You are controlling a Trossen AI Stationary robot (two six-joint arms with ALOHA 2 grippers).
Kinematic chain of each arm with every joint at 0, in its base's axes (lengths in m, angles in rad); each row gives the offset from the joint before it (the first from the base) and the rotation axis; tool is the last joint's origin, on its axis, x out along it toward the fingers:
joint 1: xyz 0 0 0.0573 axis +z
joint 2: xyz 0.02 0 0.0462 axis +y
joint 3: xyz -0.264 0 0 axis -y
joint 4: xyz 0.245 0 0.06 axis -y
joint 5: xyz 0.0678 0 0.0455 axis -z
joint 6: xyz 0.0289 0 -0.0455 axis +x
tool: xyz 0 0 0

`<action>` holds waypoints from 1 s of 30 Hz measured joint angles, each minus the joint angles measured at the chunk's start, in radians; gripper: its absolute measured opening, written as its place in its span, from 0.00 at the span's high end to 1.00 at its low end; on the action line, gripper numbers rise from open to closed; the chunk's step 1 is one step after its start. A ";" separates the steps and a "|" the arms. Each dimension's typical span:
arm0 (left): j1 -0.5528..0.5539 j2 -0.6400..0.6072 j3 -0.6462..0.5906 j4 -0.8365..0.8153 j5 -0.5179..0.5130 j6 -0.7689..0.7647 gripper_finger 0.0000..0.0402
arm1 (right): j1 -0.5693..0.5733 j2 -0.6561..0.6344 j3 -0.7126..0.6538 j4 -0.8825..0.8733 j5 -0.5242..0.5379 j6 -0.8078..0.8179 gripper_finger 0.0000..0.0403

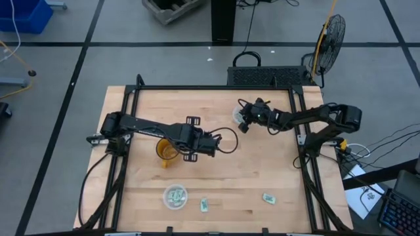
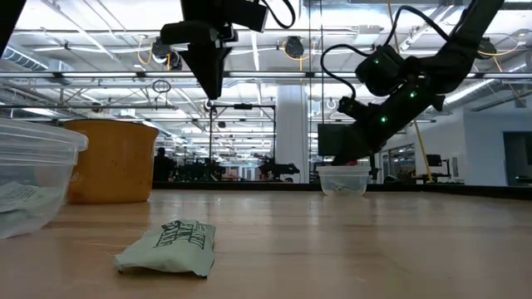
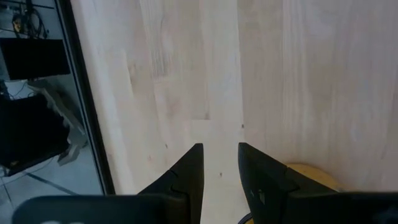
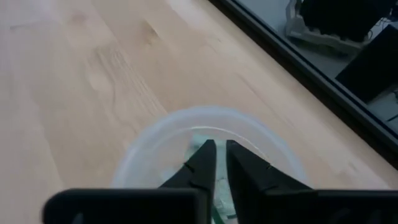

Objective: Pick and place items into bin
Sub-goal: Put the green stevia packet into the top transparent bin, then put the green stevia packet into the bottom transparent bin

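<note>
My right gripper (image 1: pixel 244 124) hangs over a clear cup (image 1: pixel 236 115) at the table's far right, its fingers almost together on a pale green packet (image 4: pixel 196 147); it also shows in the low view (image 2: pixel 352 158). My left gripper (image 1: pixel 215 143) is high above the table's middle, empty, its fingers (image 3: pixel 219 163) a little apart. Beside it stands the amber cup (image 1: pixel 165 151). Two loose packets (image 1: pixel 204 205) (image 1: pixel 269 197) lie flat near the front edge. Another clear cup (image 1: pixel 175 196) holds several packets. My right gripper pinches a pale green packet (image 4: pixel 219 200) between its two fingers, which point down into the clear cup's mouth. The fingers hide most of the packet, so I cannot tell which part they have. The packet is within the cup's rim (image 4: pixel 155 130).
A black frame (image 1: pixel 197 88) runs round the wooden table top. The nearest packet (image 2: pixel 170 245) lies in front of the low camera, with the amber cup (image 2: pixel 112 162) and a clear cup (image 2: pixel 25 178) to its left. Bare wood lies between the cups.
</note>
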 joint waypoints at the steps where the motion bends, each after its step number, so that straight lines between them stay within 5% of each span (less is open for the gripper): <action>1: 0.000 0.000 0.000 0.000 0.004 -0.003 0.74 | -0.004 0.000 0.000 -0.002 0.000 -0.004 0.88; 8: -0.002 0.000 0.000 0.001 0.017 -0.024 0.74 | -0.007 -0.047 -0.001 0.042 0.000 -0.069 0.73; 13: -0.003 0.000 0.000 0.020 0.071 -0.069 0.74 | 0.072 -0.234 -0.001 0.000 -0.003 -0.132 0.70; 21: -0.065 0.000 0.000 0.218 0.303 -0.046 0.74 | 0.246 -0.515 0.000 -0.187 -0.281 0.072 0.74; 30: -0.214 0.001 -0.085 0.584 0.590 -0.118 0.74 | 0.425 -0.567 -0.087 -0.281 -0.445 0.187 0.76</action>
